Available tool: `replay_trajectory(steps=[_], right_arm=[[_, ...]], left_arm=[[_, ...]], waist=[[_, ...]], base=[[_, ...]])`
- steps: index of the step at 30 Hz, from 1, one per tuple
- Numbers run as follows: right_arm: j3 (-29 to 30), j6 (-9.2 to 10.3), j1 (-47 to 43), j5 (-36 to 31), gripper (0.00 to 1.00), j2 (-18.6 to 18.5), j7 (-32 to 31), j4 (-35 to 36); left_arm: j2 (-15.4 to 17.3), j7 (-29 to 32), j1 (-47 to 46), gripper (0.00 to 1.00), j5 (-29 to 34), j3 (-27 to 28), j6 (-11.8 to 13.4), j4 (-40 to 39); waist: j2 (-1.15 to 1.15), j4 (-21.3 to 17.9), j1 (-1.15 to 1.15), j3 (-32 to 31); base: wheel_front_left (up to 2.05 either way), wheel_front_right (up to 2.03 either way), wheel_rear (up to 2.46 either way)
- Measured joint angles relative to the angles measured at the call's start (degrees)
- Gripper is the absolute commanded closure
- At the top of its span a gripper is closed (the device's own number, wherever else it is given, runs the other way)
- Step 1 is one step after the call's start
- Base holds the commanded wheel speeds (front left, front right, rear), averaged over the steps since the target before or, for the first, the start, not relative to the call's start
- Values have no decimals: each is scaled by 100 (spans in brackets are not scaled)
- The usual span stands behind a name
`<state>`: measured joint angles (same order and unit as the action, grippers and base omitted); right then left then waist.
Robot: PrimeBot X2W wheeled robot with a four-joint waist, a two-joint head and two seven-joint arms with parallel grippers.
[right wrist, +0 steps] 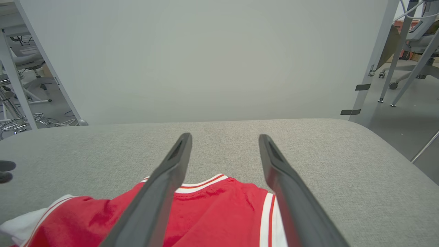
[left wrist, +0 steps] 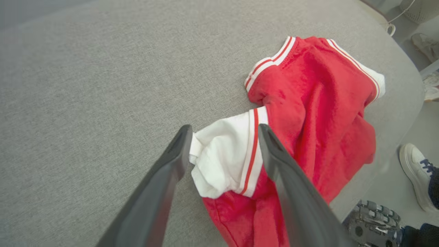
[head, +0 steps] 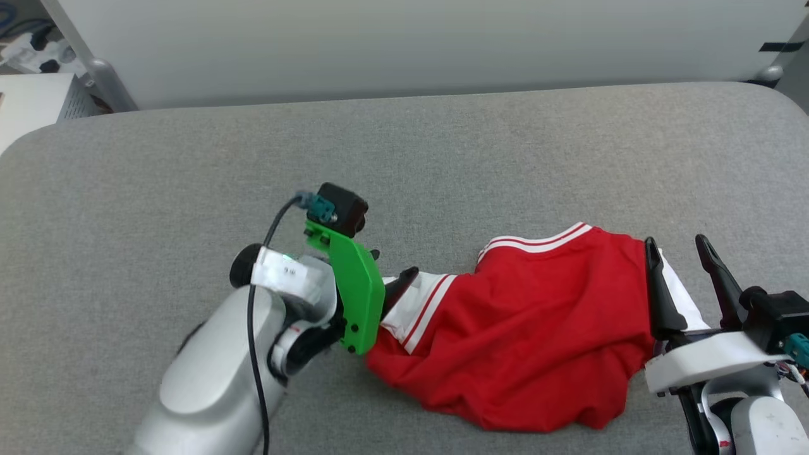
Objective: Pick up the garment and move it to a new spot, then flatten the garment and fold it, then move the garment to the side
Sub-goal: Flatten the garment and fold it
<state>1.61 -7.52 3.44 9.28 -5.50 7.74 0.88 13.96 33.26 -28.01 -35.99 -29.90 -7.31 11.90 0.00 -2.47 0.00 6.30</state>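
The garment [head: 531,328] lies crumpled on the grey table, red with white striped trim; its print is hidden. My left gripper [head: 390,265] is at its left end, open, mostly hidden behind a green bracket. In the left wrist view the left gripper [left wrist: 224,127] straddles the white sleeve [left wrist: 219,154], and the red body [left wrist: 319,103] spreads beyond it. My right gripper [head: 675,240] stands open at the garment's right edge, over a white sleeve [head: 679,291]. In the right wrist view the right gripper [right wrist: 224,136] points across the table, with the garment [right wrist: 219,206] low between its fingers.
The grey padded table [head: 404,145] has rounded corners and a white panel [head: 404,44] along its far side. A person's shoe [left wrist: 416,171] stands on the floor past the near right edge. Chair legs [right wrist: 404,68] stand off to the right.
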Motion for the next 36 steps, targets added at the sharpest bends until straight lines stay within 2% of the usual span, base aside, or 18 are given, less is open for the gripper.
replay_trajectory(steps=[3,8,18,24,30,31,32,36], right_arm=[[-82,0,160,-4,0,40,1,65],[-198,0,270,-5,0,132,36,74],[-213,0,405,-4,0,186,187,-58],[-240,0,420,-4,0,200,246,-144],[-313,0,541,-4,0,221,263,-189],[-318,0,545,-4,0,227,263,-202],[-316,0,546,-4,0,231,263,-216],[-302,0,544,-5,0,236,267,-280]], left_arm=[[344,866,-456,0,-393,-214,0,35],[675,1392,-794,0,-550,-421,0,291],[754,1358,-964,0,-738,-598,0,801],[768,958,-982,0,-725,-794,0,977],[797,854,-1128,0,-623,-1031,0,1224],[794,854,-1139,48,-646,-1056,0,1249],[798,818,-1144,100,-692,-1060,0,1270],[806,438,-1141,100,-792,-1024,-1,1448]], waist=[[0,-93,0,146],[0,-292,0,352],[0,-632,0,760],[0,-734,0,910],[0,-802,0,1012],[0,-810,0,1016],[0,-816,0,1014],[0,-803,0,950]], base=[[0,0,0],[0,0,0],[0,0,0],[0,0,0],[0,0,0],[0,0,0],[0,0,0],[0,0,0]])
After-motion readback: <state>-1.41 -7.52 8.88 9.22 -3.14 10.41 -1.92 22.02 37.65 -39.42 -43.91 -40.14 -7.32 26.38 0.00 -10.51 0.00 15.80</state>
